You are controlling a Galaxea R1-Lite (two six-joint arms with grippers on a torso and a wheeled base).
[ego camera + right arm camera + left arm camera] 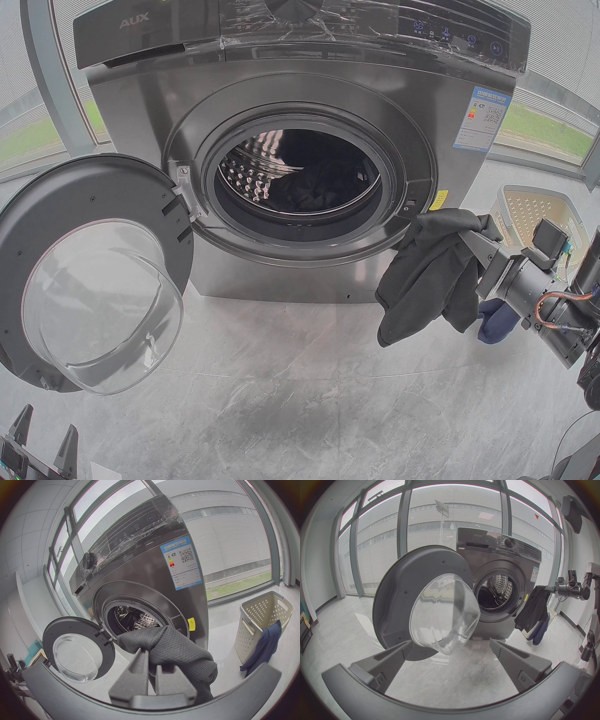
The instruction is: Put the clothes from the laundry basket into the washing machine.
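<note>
Fingers (137,673) of right gripper (152,661) clamped shut on grey garment (431,269); drum mouth (300,175) ahead-left of them. Lift hanging hem over its lip, release deep inside.

We see a pale grey marbled floor (281,387), and at its far side tall windows (378,542) in dark frames (404,520). Outside them we make out a grey slatted building (231,536) with a strip of grass (237,586) along its foot. A black box (572,509) sits high up beside the windows
</note>
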